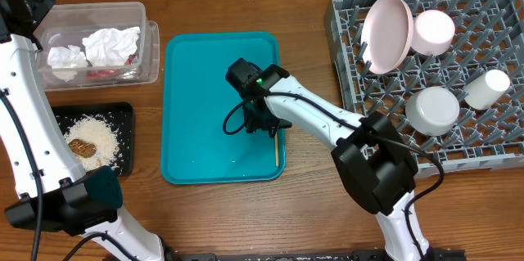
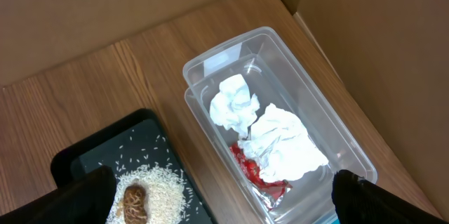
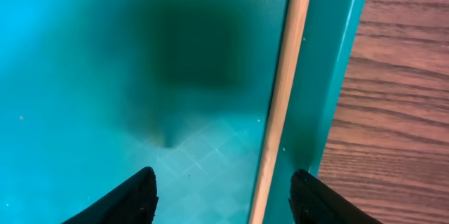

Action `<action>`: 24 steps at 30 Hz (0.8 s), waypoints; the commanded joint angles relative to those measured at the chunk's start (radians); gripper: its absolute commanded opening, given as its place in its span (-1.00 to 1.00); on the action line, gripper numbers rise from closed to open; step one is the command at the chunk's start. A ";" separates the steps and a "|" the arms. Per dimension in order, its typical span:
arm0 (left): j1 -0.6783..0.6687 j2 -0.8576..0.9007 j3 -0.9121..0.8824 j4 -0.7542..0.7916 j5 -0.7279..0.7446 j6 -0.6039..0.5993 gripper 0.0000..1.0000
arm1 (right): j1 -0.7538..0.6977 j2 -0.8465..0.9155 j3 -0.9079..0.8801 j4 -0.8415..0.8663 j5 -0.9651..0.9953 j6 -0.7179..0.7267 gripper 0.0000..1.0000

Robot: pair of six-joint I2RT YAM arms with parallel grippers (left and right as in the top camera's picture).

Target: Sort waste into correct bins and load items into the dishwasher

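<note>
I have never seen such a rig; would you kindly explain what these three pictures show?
Two robot arms work at a table. One picture looks down from above; the others come from a camera on each wrist. The left arm's jaws, open, face the clear plastic rectangular tub of crumpled white paper napkins, beside the shallow black tray of rice-like crumbs. The right arm's jaws, open, straddle a thin wooden stick on the teal tray. Pale dishes stand in the grey dish rack. Nothing is held.
</note>
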 commanded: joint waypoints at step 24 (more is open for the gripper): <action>-0.010 0.007 0.000 0.001 -0.005 -0.016 1.00 | 0.043 0.069 -0.005 0.063 -0.011 0.083 -0.92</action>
